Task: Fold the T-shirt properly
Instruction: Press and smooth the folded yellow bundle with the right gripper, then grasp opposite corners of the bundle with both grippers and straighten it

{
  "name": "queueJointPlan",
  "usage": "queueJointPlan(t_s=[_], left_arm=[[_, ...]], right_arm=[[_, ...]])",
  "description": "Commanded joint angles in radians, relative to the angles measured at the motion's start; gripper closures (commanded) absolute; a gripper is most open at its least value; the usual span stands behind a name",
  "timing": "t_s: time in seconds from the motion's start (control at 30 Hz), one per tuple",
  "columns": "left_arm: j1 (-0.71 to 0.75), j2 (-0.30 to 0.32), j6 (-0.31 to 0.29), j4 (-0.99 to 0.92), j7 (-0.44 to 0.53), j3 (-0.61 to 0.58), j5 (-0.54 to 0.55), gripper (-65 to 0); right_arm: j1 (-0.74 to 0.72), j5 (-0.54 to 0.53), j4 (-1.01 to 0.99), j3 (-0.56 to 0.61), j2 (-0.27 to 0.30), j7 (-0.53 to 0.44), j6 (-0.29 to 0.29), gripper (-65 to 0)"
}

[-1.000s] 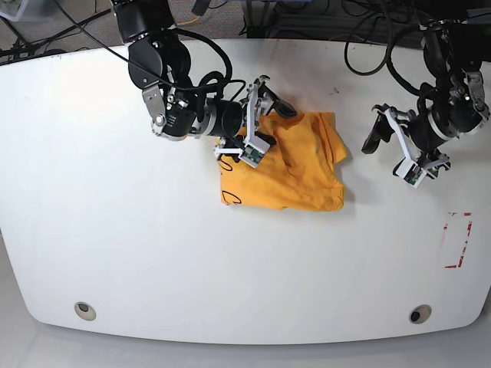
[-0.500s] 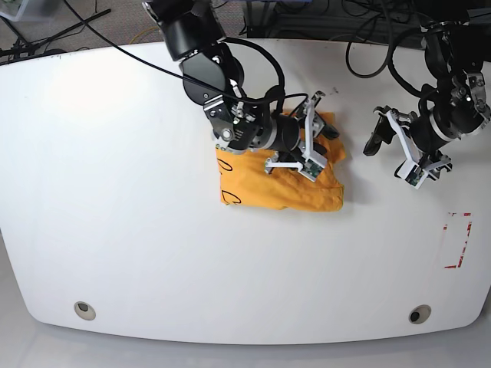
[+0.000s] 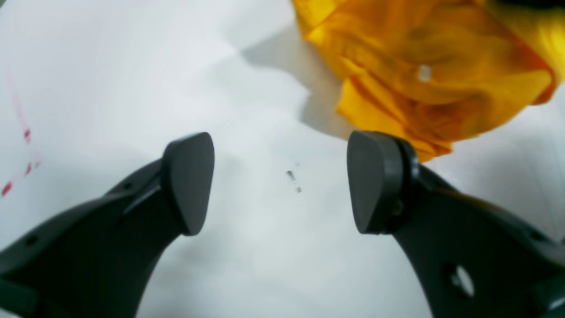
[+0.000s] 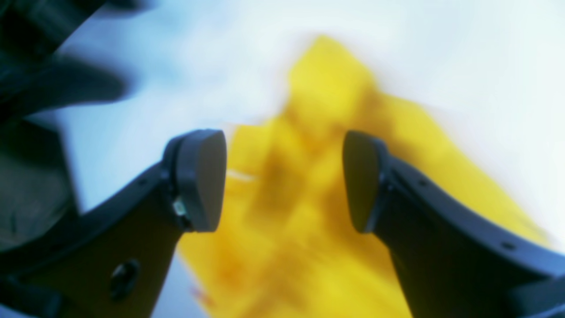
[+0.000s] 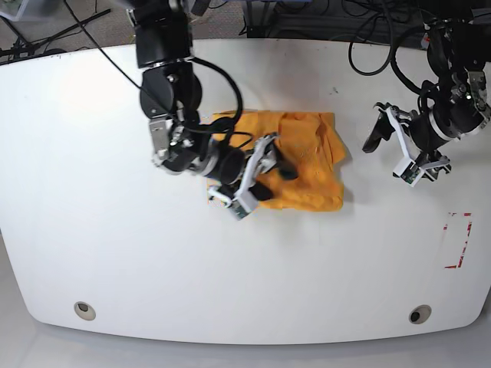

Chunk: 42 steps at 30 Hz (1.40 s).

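The orange-yellow T-shirt [image 5: 307,165] lies in a wrinkled, roughly square bundle on the white table [image 5: 115,230] at mid-back. My right gripper [image 5: 272,180] hovers over its lower left part, open; in the right wrist view the blurred T-shirt [image 4: 318,176] shows between and beyond the fingers of the right gripper [image 4: 284,176], and nothing is clamped. My left gripper [image 5: 381,130] stands open to the right of the shirt, apart from it. In the left wrist view the left gripper [image 3: 278,181] is over bare table, with the T-shirt [image 3: 432,66] at the upper right.
A red tape outline [image 5: 458,239] marks the table near its right edge, and the red tape outline [image 3: 17,145] also shows at the left. Two round holes [image 5: 85,310] [image 5: 419,313] sit near the front edge. Cables hang behind the back edge. A small dark speck [image 3: 293,181] marks the table.
My right arm swept right across the shirt, then came back to its lower left. The shirt's upper left now spreads flatter and wider. The left arm stayed put.
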<state>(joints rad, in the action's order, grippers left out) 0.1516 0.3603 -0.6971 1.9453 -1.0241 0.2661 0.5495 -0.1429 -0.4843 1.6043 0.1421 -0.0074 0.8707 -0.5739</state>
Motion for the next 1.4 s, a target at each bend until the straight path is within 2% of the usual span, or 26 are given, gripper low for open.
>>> queueJointPlan(t_s=[0.0, 0.13, 0.27, 0.37, 0.57, 0.8, 0.9, 1.03, 1.17, 1.37], left_arm=[[-0.011, 0.012, -0.001, 0.022, 0.020, -0.041, 0.013, -43.9], [-0.011, 0.012, -0.001, 0.022, 0.023, -0.136, 0.011, -43.9], [-0.017, 0.000, -0.001, 0.024, 0.024, -0.238, -0.035, -43.9], [-0.022, -0.059, -0.001, 0.019, 0.024, -0.282, -0.104, -43.9], [-0.048, -0.146, -0.001, -0.039, 0.024, -0.373, -0.293, -43.9], [-0.048, -0.142, -0.001, -0.185, 0.121, -0.406, -0.355, -43.9], [-0.056, -0.109, -0.001, -0.234, 0.124, -0.405, -0.352, -43.9], [-0.074, -0.076, -0.001, -0.235, 0.124, -0.397, -0.348, -43.9], [-0.077, -0.028, -0.001, -0.129, 0.124, -0.397, -0.348, -43.9], [-0.042, -0.016, -0.001, 0.015, 0.120, -0.342, -0.349, -43.9]], right_arm=[[-0.047, -0.067, 0.004, -0.029, 0.037, -0.028, -0.004, -36.0], [-0.103, -0.090, -0.060, -0.029, 0.086, -0.028, 0.002, -31.1], [-0.148, -0.044, -0.140, -0.028, 0.082, -0.031, 0.004, -26.2], [-0.179, 0.006, -0.218, -0.028, 0.054, -0.037, -0.004, -25.4], [-0.191, 0.118, -0.361, -0.028, 0.054, -0.192, -0.004, -25.5], [-0.192, 0.178, -0.479, -0.028, 0.082, -0.319, -0.005, -25.5], [-0.192, 0.174, -0.497, -0.029, 0.102, -0.350, -0.005, -25.5], [-0.189, 0.158, -0.421, -0.032, 0.140, -0.319, -0.005, -25.5], [-0.189, 0.074, -0.315, -0.032, 0.203, -0.238, -0.005, -25.5], [-0.189, -0.041, -0.190, -0.032, 0.289, -0.138, -0.001, -25.5]])
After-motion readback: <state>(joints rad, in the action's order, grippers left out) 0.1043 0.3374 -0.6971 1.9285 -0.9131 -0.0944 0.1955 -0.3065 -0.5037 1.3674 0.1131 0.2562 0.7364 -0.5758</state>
